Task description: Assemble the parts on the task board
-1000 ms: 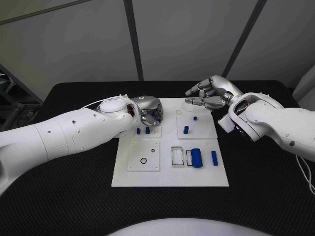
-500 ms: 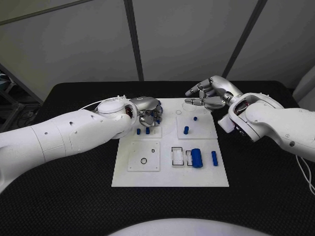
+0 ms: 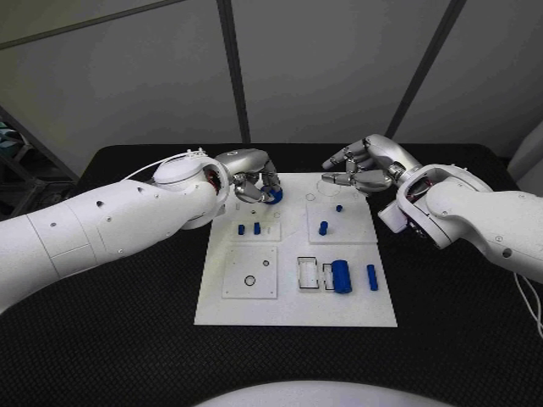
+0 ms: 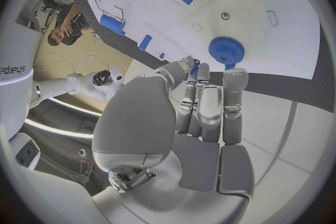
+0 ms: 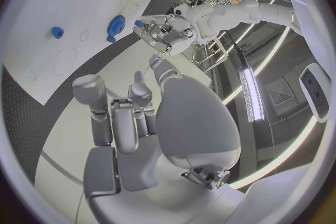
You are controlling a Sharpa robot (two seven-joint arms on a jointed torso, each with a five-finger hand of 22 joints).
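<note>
The white task board [image 3: 296, 305] lies mid-table. My left hand [image 3: 254, 178] hovers over its far left corner, fingers curled and close together [image 4: 203, 106]. A blue gear [image 3: 273, 196] [image 4: 226, 49] [image 5: 117, 25] sits just beyond the fingertips. A small blue bit shows between thumb tip and fingertip; whether it is pinched is unclear. My right hand [image 3: 363, 165] [image 5: 133, 117] hovers over the far right corner, fingers apart and holding nothing. Two short pegs [image 3: 249, 228] stand on the left tile, and another peg [image 3: 323, 226] on the right one.
A thick blue cylinder [image 3: 340, 275] and a slim pin [image 3: 371, 276] lie on the board's near right part beside a rectangular slot [image 3: 306, 270]. A ring mark [image 3: 247, 278] sits on the near left tile. Black table [image 3: 125, 322] surrounds the board.
My left hand has drawn back from above the two short pegs toward the board's far edge, and the blue gear now shows at its fingertips. The right hand has barely moved.
</note>
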